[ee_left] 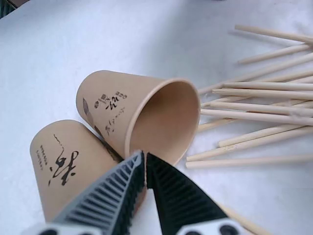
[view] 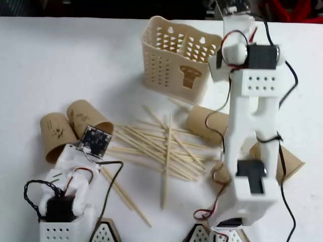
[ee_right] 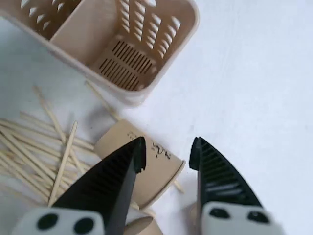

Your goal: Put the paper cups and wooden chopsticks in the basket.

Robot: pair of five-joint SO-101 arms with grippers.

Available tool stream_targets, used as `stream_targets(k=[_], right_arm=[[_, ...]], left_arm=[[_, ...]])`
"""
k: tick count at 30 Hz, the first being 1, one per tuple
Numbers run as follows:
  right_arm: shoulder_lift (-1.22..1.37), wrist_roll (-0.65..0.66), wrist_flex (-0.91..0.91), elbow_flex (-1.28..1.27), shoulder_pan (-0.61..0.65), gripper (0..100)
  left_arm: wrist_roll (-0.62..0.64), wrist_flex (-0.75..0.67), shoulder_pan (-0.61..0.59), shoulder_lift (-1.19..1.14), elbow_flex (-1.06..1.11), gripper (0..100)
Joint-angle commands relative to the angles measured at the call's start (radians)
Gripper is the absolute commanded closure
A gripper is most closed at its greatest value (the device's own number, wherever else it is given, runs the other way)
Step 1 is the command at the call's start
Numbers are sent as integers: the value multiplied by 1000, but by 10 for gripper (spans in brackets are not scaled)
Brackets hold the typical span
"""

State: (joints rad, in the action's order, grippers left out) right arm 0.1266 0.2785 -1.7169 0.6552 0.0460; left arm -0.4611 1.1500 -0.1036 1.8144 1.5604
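Two brown paper cups lie side by side at the table's left, one [view: 56, 132] behind the other [view: 87, 119]. My left gripper [ee_left: 145, 157] is shut in front of the open-mouthed cup [ee_left: 146, 110], with nothing between its fingers. The second cup [ee_left: 63, 161] lies against it. Wooden chopsticks [view: 161, 146] are strewn across the middle. My right gripper [ee_right: 166, 149] hangs open above a third lying cup [ee_right: 146, 164], seen in the high view [view: 204, 123] beside the right arm. The beige basket [view: 151, 60] stands at the back.
More brown cups [view: 287, 161] lie partly hidden under and beside the white right arm [view: 252, 126]. The basket [ee_right: 127, 63] has a divider and slotted walls. A few loose chopsticks [view: 123, 194] reach toward the front edge near the left arm's base.
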Motion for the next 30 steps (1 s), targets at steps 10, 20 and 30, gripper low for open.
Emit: stream_targets(k=[10,20,30], right_arm=[[-283,3,84,-723,-13,786],[-154,2,209,-832,-12,822],[-179,41,203,-825,-12,930]], left_arm=[[-9,-25,-8,8,-9,965],[-9,-23,-10,8,-9,965],[-9,-21,-10,8,-9,965]])
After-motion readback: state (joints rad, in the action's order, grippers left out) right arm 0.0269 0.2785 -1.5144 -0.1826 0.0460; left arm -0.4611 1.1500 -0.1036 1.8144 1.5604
